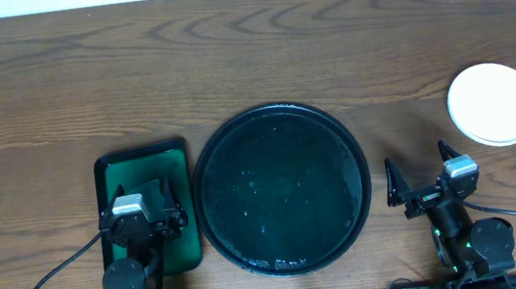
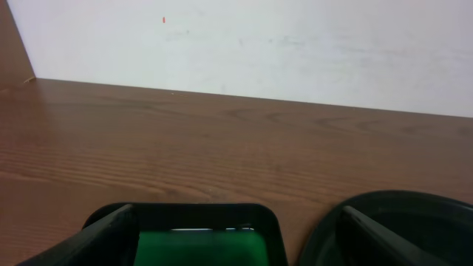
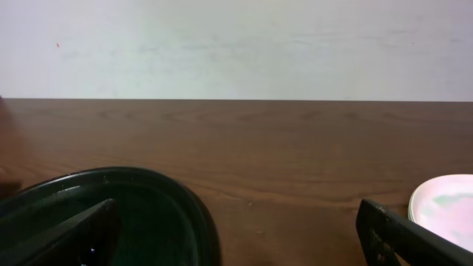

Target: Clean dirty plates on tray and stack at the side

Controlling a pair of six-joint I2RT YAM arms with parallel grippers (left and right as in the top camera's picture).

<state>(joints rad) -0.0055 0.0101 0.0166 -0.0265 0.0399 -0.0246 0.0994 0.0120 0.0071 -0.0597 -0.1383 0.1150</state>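
Note:
The round black tray (image 1: 336, 135) lies at the table's middle front with nothing on it; its rim also shows in the left wrist view (image 2: 414, 199) and the right wrist view (image 3: 148, 177). A single white plate sits on the table at the right, seen at the right wrist view's edge (image 3: 447, 203). My left gripper (image 1: 145, 216) hangs open over the green tray, its jaws wide and empty. To the right of the black tray, my right gripper (image 1: 423, 172) is open and empty, its fingers (image 3: 403, 233) spread over bare wood.
A small dark green rectangular tray (image 1: 109, 173) lies left of the black tray, under the left gripper; its far rim shows in the left wrist view (image 2: 199, 214). A pale wall runs behind the table. Cables trail from both arm bases at the front edge.

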